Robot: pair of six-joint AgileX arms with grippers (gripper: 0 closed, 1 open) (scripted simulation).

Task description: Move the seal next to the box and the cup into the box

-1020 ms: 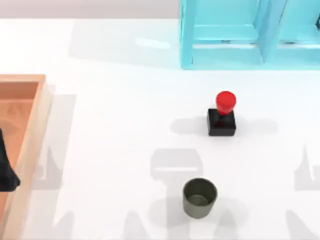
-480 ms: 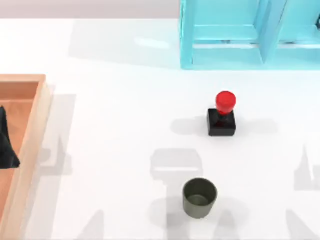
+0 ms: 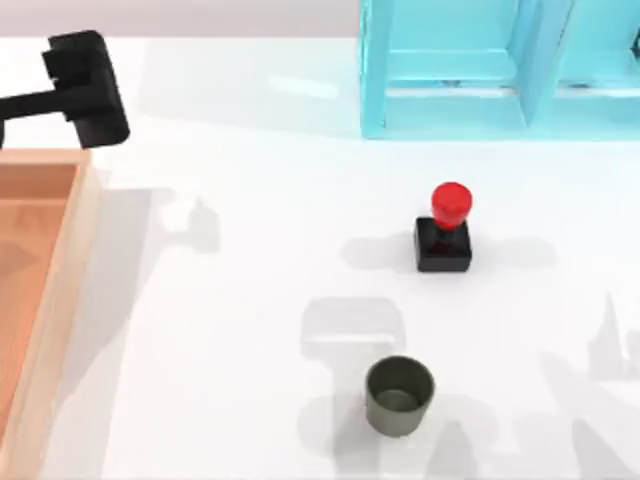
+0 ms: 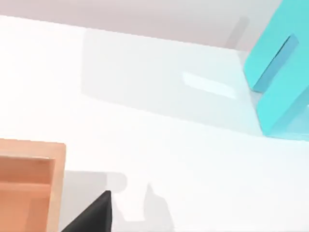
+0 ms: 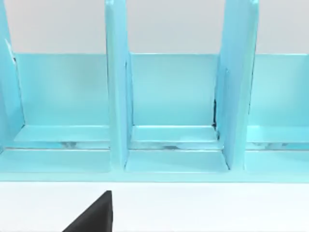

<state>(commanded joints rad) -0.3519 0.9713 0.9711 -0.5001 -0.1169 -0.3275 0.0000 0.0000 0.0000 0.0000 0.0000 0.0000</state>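
Observation:
The seal (image 3: 445,230), a black cube with a round red knob, stands upright on the white table right of centre. Nearer the front edge sits the dark olive cup (image 3: 400,396), upright and empty. The wooden box (image 3: 62,290) lies along the table's left side, and its corner (image 4: 34,166) appears in the left wrist view. My left gripper (image 3: 90,90) hovers at the far left, just beyond the box's far rim and well away from both seal and cup. The right wrist view faces the light-blue cabinet (image 5: 169,111).
A light-blue cabinet frame (image 3: 500,70) stands at the back right, behind the seal, and its edge (image 4: 282,82) appears in the left wrist view. White tabletop lies between the box and the two small objects.
My left gripper has moved from over the box at the left edge toward the back of the table, past the box's far rim. Seal and cup have stayed put.

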